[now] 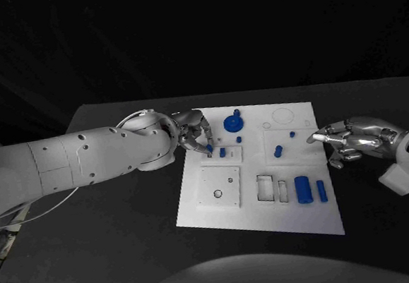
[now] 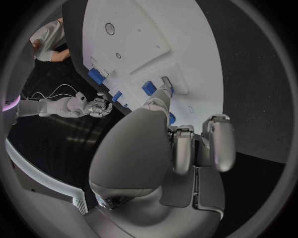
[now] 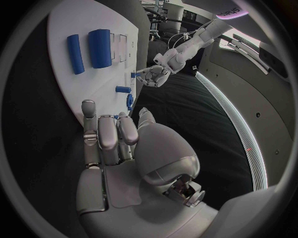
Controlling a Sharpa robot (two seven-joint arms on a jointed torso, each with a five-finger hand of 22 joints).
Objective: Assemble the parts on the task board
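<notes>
Your black table carries the white task board at its middle, with both white arms reaching in from opposite sides. Your left arm ends at the board's left edge, where the left hand has its fingers bent down over a small blue part; you cannot tell from any view whether the fingers actually grip it. In the left wrist view, 1 fingertip lies against the board beside a small blue piece. Your right hand sits at the board's right edge, fingers loosely curled and apart, holding nothing. On the board, a wide blue cylinder and a slimmer blue bar lie side by side near the right edge, beside 2 rectangular slots. A blue knobbed part stands near the far edge.
</notes>
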